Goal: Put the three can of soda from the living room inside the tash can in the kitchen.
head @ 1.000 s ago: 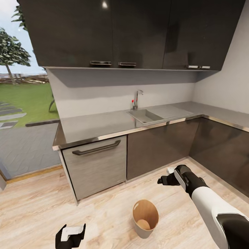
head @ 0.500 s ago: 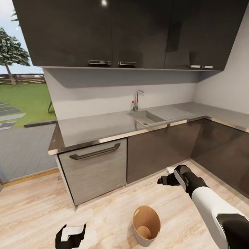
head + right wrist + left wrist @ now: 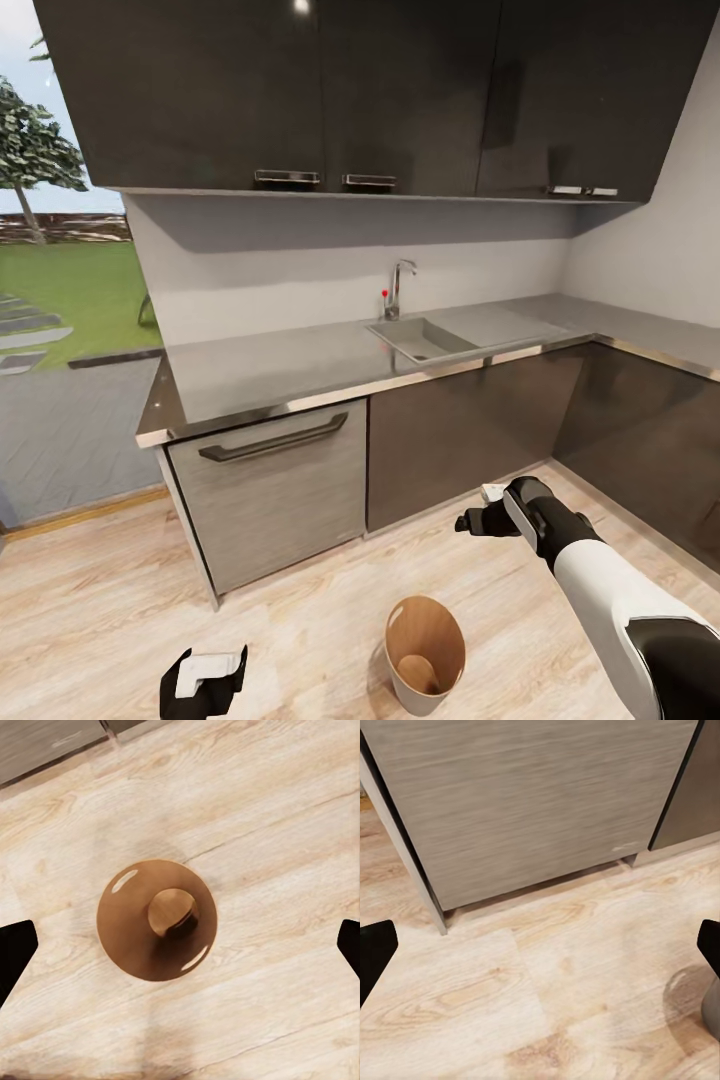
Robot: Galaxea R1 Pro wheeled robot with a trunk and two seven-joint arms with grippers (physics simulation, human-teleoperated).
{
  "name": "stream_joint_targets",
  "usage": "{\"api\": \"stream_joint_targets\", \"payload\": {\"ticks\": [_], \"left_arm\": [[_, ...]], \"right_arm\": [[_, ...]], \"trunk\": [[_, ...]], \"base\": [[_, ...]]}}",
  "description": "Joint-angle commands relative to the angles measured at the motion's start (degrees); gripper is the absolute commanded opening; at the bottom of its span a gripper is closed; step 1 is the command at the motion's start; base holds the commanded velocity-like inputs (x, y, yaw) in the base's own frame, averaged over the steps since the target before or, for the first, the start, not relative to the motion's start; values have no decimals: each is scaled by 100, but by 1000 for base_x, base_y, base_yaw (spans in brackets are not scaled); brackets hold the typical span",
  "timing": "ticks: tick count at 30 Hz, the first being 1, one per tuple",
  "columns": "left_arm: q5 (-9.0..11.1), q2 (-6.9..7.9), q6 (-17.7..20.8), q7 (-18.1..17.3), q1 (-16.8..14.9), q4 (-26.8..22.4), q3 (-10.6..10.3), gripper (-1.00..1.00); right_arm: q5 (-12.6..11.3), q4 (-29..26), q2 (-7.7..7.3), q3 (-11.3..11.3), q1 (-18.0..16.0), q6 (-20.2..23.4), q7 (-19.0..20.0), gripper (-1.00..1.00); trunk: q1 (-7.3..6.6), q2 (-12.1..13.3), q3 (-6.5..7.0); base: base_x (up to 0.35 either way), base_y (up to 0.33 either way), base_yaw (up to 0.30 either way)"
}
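The tash can (image 3: 425, 655), pale grey-beige outside and brown inside, stands upright on the pale wood floor before the kitchen cabinets. Looking down into the tash can (image 3: 124, 945), I see a rounded brown shape with a dark patch (image 3: 174, 913) at its bottom; whether it is a can of soda I cannot tell. My right gripper (image 3: 485, 517) hangs open and empty above the floor, beyond and to the right of the bin; in the right wrist view the right gripper (image 3: 180, 945) is over the bin. My left gripper (image 3: 205, 680) is open and empty, low at the left.
A steel countertop (image 3: 300, 365) with a sink (image 3: 420, 338) and tall tap (image 3: 396, 288) runs along the wall and turns at the right. A grey cabinet front (image 3: 270, 490) with a dark bar handle (image 3: 272, 438) stands nearest. Dark wall cabinets hang above. A glass door at the left shows a garden.
The whole head view has shifted slightly, so the camera moved: the counter slid left and the bin sits lower in the picture. Both grippers keep their places and stay open.
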Motion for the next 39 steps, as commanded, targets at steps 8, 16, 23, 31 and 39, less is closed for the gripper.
{"api": "stream_joint_targets", "payload": {"ticks": [8,16,23,31,39], "left_arm": [[-2,0,0,1,1,7,0,100],[-7,0,2,1,-5,8,-6,100],[-7,0,6,-2,-2,11,-7,100],[-10,0,9,-7,-8,9,-7,100],[-5,0,9,-8,0,-1,-7,100]], "right_arm": [[-1,0,4,6,0,-1,4,100],[-1,-8,5,8,0,-1,5,100],[-1,-9,1,9,0,-5,5,100],[-1,-14,-3,3,0,-9,10,100],[-1,-17,-11,0,0,-9,13,100]], "trunk": [[176,-322,-144],[352,-643,-288],[506,-924,-413],[682,-1245,-557],[747,-1365,-611]], "base": [[0,0,0],[0,0,0],[0,0,0],[0,0,0],[0,0,0]]}}
